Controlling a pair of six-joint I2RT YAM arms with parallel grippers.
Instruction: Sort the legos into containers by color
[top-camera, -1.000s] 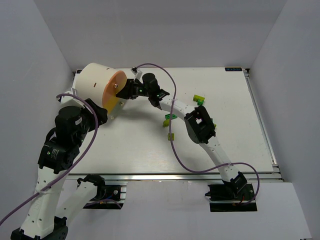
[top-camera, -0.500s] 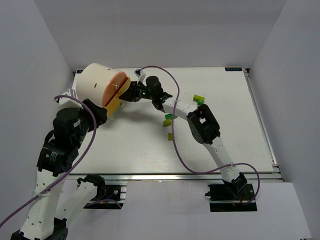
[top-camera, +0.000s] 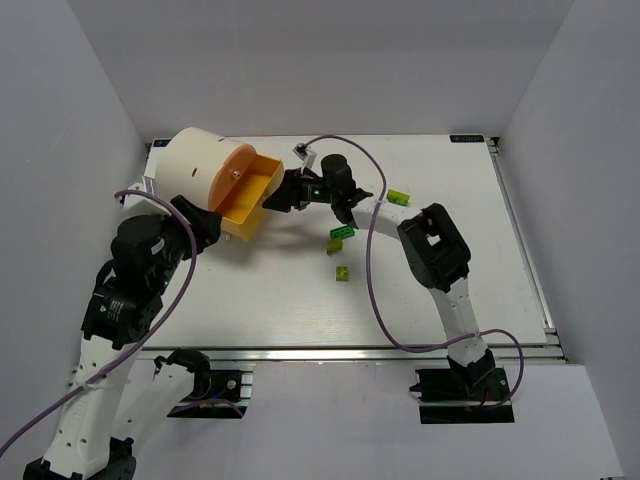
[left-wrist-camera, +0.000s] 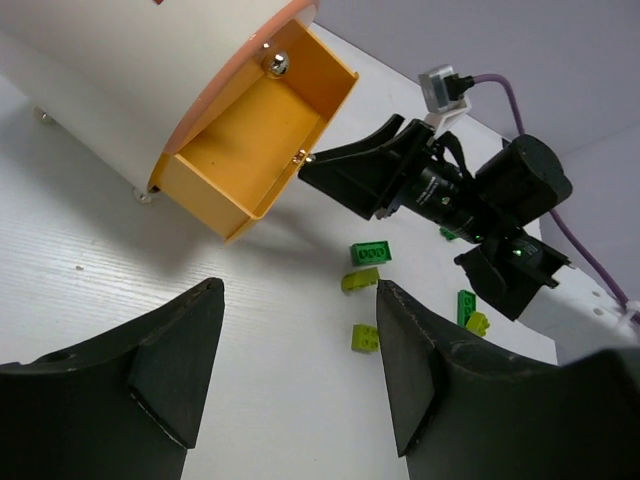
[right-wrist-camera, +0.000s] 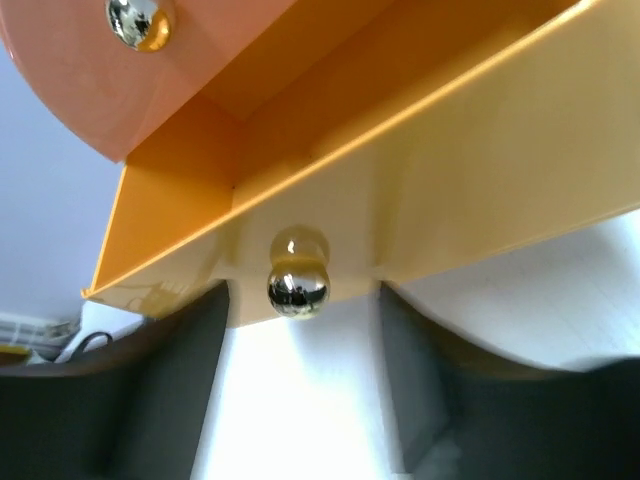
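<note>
The cream-white drum (top-camera: 195, 165) lies on its side at the far left corner of the table (top-camera: 480, 260), with its orange round face turned toward the right edge. Its near side is covered by the left arm. One orange tray (top-camera: 262, 178) stands out of that face. Its long axis runs along the face, and its open side is up.

The right gripper (top-camera: 283, 193) is placed at the tray's front wall. In the right wrist view the small shiny knob (right-wrist-camera: 297, 288) is seen between the two blurred fingers (right-wrist-camera: 190, 380), with a gap on each side, so nothing is gripped. A second knob (right-wrist-camera: 138, 22) is cut off at the top of that view.

The left gripper (left-wrist-camera: 297, 300) is spread wide over bare table near the tray and holds nothing. In the top view it is visible at the end of its own arm.

The legos lie loose around the table's middle:
- a dark green lego (top-camera: 341, 233)
- a yellow-green lego (top-camera: 342, 273) nearer the near edge
- another yellow-green lego (top-camera: 398, 196) beside the right arm

More legos are partly hidden by that arm.

A small dark label (top-camera: 466, 138) at the far right corner cannot be read.
</note>
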